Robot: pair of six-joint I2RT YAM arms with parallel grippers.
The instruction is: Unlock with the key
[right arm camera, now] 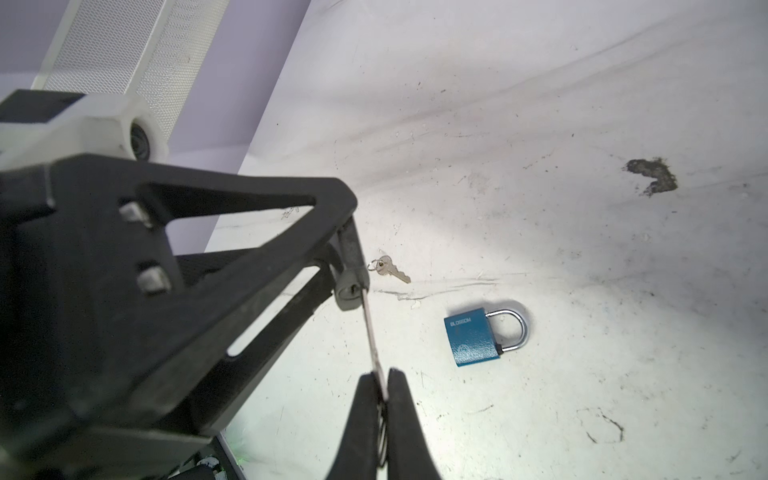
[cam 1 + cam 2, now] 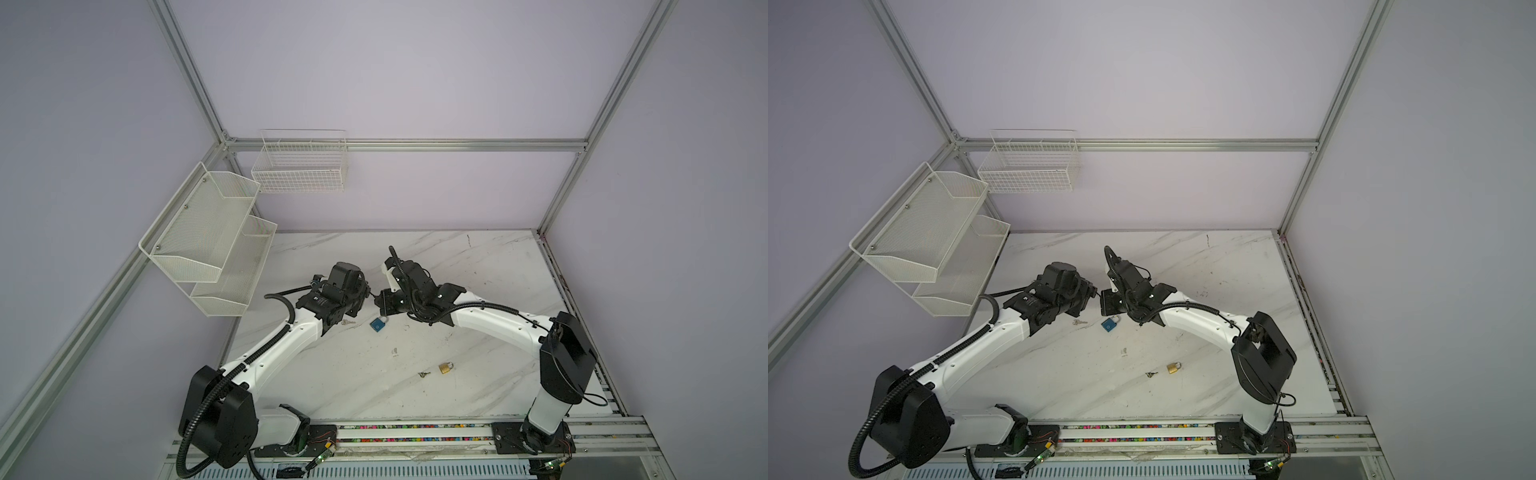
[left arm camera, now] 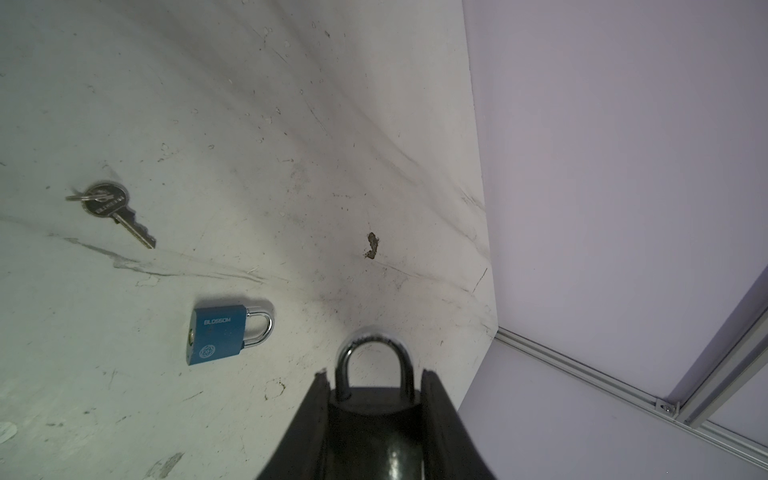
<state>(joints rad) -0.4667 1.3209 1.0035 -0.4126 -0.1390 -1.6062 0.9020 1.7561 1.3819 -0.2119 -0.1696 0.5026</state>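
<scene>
Two grippers, padlock and key, meeting above the table (image 2: 498, 266).
Right gripper (image 1: 382, 384): jaws pinched tight on the head of a key (image 1: 371, 332), blade tip at the keyhole of the black padlock (image 3: 374, 411); depth of entry not discernible. Left gripper (image 3: 375, 376): jaws partly closed, clamping that padlock's body, shackle pointing outward. On the table below: blue padlock (image 3: 220, 334) lying flat, spare key (image 3: 112, 208) near it, apart; brass padlock (image 2: 445, 367) well apart, nearer the arm bases.

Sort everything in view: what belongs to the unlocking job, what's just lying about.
In the job: black padlock in left gripper; key in right gripper.
Lying about: blue padlock, loose key, brass padlock, small key near it, wire baskets.
</scene>
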